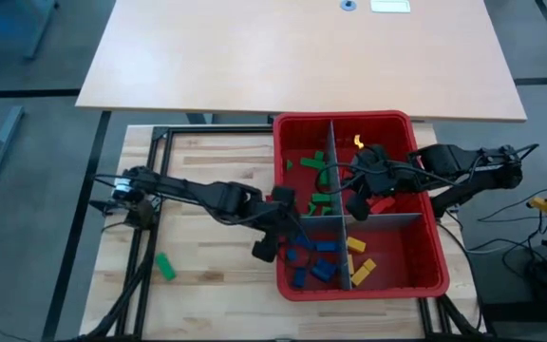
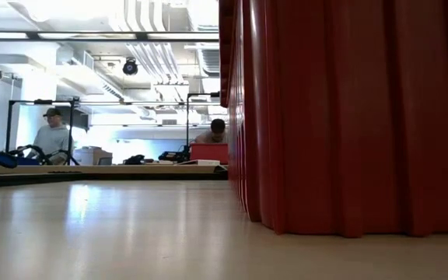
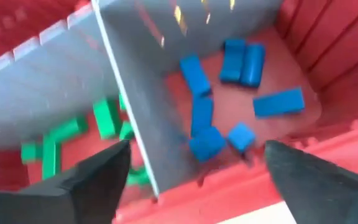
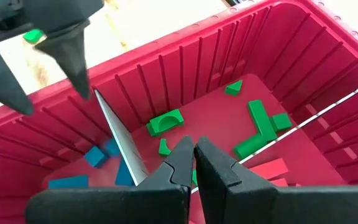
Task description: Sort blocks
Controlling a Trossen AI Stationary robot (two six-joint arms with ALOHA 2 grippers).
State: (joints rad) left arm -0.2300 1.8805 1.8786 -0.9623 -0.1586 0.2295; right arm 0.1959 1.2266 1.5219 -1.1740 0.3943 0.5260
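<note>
— Where are the claws?
— Left claw [image 3: 194,171] spread above the bin's [image 1: 435,249] blue blocks [image 3: 197,112]; right claw [image 4: 193,149] pressed together over the green blocks [image 4: 260,127].

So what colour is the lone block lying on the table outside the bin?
Green block; it shows best in the high view.

One red bin [image 1: 433,249], two grippers, perhaps twenty blocks [image 1: 324,249].
</note>
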